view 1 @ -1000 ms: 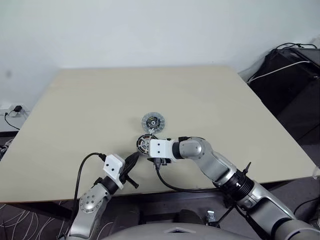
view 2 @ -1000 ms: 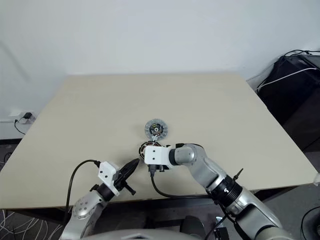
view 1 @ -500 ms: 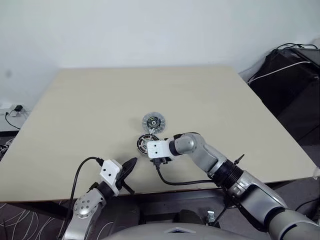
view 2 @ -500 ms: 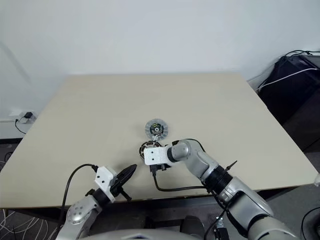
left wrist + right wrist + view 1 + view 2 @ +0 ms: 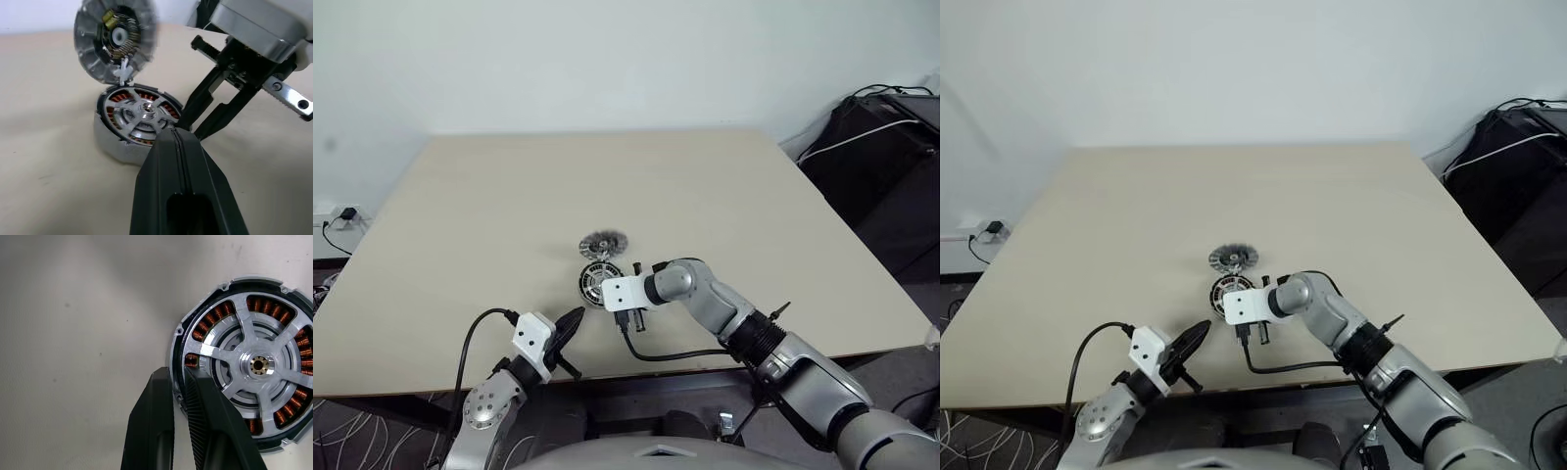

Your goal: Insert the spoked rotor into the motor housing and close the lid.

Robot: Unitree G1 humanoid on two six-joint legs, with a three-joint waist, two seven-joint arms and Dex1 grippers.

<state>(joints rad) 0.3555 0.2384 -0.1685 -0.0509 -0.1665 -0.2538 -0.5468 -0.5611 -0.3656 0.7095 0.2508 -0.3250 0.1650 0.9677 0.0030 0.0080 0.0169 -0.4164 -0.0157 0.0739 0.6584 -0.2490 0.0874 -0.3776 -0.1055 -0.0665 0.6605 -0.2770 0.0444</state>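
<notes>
The motor housing lies flat on the table, its copper windings showing. The spoked rotor sits inside it, hub up. My right gripper is shut on the housing's near rim, with one finger outside the rim and the other over the windings. Just beyond the housing, the lid is tipped up on edge and blurred. Its dark inner face is turned toward the housing, and its lower edge is at the far rim. My left gripper is shut and holds nothing. It points at the housing from the table's front.
The beige table stretches wide behind the parts. My right wrist's black cable loops over the front edge. A dark bag with cables stands off the table's right side. A wall socket is at the far left.
The right gripper's fingers have closed at the housing's rim. The lid, which lay flat behind the housing, has tipped up on edge. The housing has slid slightly left.
</notes>
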